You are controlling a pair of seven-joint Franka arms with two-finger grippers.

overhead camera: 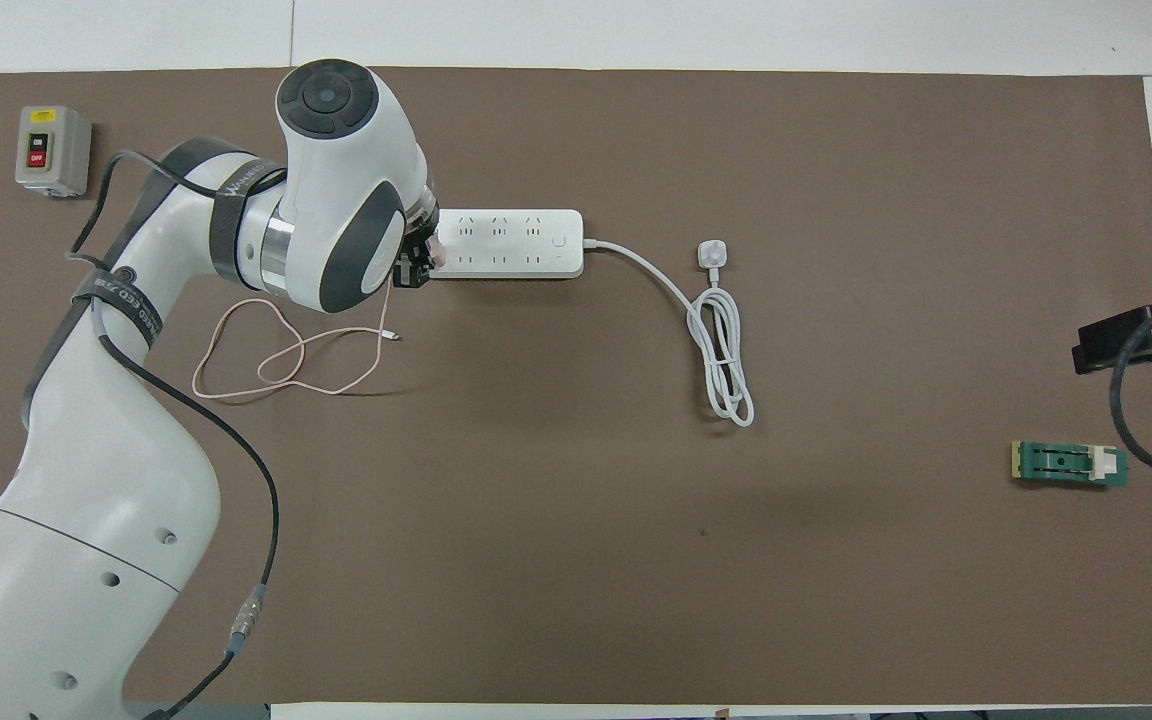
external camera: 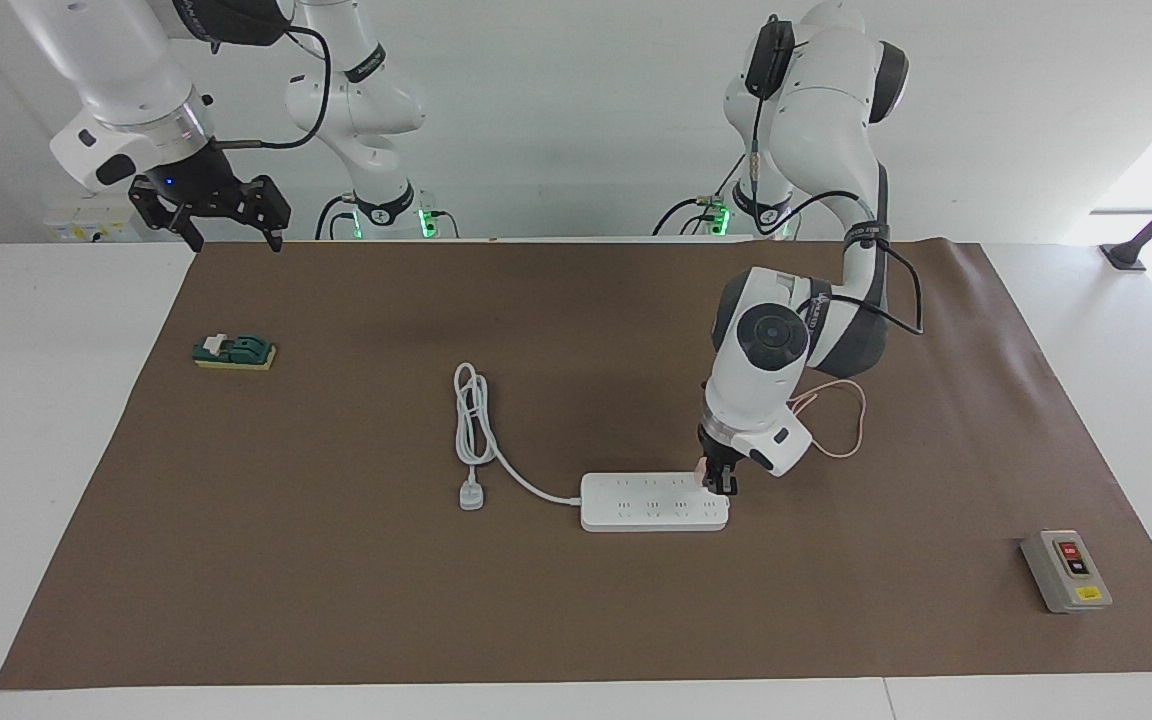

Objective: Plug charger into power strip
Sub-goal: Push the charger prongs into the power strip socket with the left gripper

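The white power strip (external camera: 651, 500) (overhead camera: 511, 243) lies flat in the middle of the brown mat. My left gripper (external camera: 719, 485) (overhead camera: 416, 268) points down at the strip's end toward the left arm's end of the table and is shut on the pale pink charger (external camera: 702, 468) (overhead camera: 436, 258). The charger sits right at the strip's top face; its prongs are hidden. Its thin pink cable (external camera: 841, 420) (overhead camera: 276, 360) lies looped on the mat nearer to the robots. My right gripper (external camera: 221, 215) (overhead camera: 1136, 335) waits open, raised over the mat's edge at the right arm's end.
The strip's thick white cord (external camera: 471, 415) (overhead camera: 726, 350) lies coiled beside it, ending in a squarish white plug (external camera: 472, 495) (overhead camera: 712, 253). A grey switch box (external camera: 1066, 570) (overhead camera: 53, 150) sits at the left arm's end. A green block (external camera: 234, 351) (overhead camera: 1069, 464) sits at the right arm's end.
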